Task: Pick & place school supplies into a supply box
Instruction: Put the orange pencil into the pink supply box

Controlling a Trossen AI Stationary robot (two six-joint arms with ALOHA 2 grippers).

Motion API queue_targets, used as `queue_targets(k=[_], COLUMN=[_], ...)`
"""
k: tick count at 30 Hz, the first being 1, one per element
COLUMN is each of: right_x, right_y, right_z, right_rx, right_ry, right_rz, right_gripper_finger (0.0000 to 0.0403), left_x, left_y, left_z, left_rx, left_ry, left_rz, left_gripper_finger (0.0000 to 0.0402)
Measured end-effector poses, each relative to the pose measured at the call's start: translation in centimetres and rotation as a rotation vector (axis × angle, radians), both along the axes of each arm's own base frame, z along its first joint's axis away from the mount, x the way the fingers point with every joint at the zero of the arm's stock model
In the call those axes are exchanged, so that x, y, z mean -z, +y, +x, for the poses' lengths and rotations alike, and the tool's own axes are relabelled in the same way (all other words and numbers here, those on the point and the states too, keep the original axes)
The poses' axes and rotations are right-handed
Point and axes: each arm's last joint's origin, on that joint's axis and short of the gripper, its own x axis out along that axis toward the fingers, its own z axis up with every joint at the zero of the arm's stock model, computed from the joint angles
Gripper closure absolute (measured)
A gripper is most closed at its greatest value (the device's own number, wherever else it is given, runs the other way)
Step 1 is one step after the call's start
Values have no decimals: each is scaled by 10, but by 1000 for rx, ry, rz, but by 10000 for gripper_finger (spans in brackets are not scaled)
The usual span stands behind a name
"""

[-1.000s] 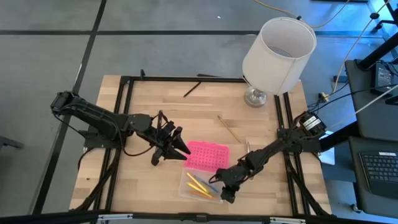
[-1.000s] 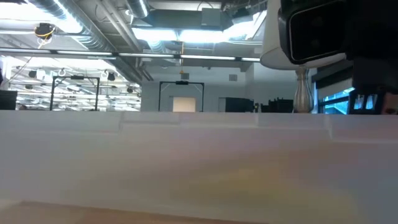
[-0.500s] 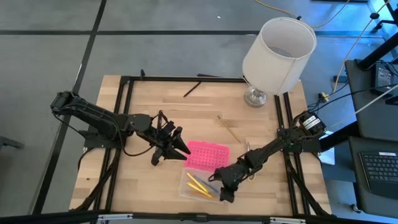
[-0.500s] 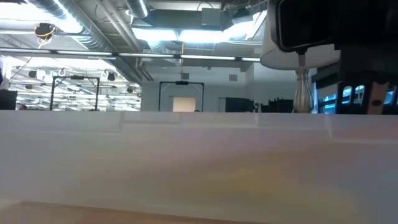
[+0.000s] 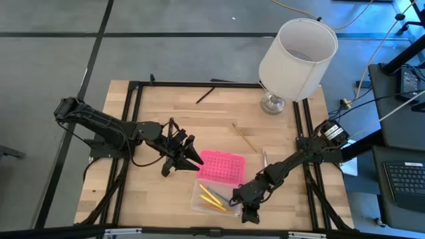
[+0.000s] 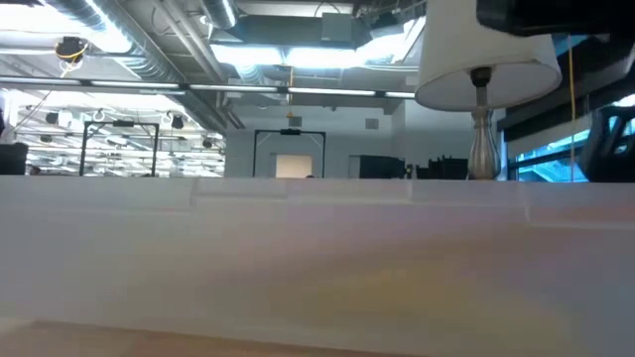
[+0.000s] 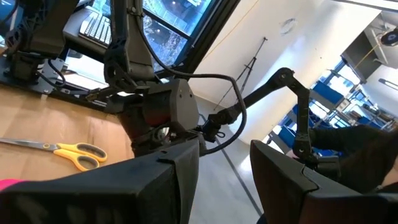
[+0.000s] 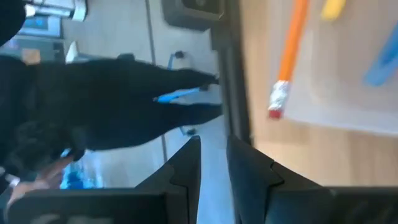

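The supply box lies near the table's front: its clear base (image 5: 214,198) holds yellow, orange and blue pens, and its pink dotted lid (image 5: 223,166) stands open on the far side. In the right wrist view an orange pencil (image 8: 287,55) and a blue pen (image 8: 379,67) lie in the base. My left gripper (image 5: 196,159) stands open at the lid's left edge. My right gripper (image 5: 250,214), slightly open and holding nothing, hovers just right of the base. Yellow-handled scissors (image 7: 69,153), a wooden pencil (image 5: 246,138) and a black pen (image 5: 204,95) lie flat on the table. My left gripper has nothing between its fingers (image 7: 174,174). A sliver of the pink lid (image 7: 3,184) shows beside one finger's outer side, and I cannot tell whether that finger touches it.
A lamp with a white shade (image 5: 297,58) stands at the table's far right corner. A black frame (image 5: 136,133) runs along the table's edges. Bare wood lies between the box and the far edge.
My right gripper has moved from over the box's right end toward the table's right and near edges and has rolled somewhat. In the low view its dark shape has passed up and out to the right. The left arm and the box have kept still.
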Motion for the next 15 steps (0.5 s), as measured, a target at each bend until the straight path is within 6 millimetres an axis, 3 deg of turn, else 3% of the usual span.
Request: queue_targets(k=[15], right_x=[12], right_y=[0], right_z=[2], right_rx=[30], right_ry=[23], right_rz=[-33], right_gripper_finger=[320], left_x=[0], left_y=[0], left_z=[0], left_rx=[0], left_ry=[4], left_rz=[1], left_gripper_finger=[265])
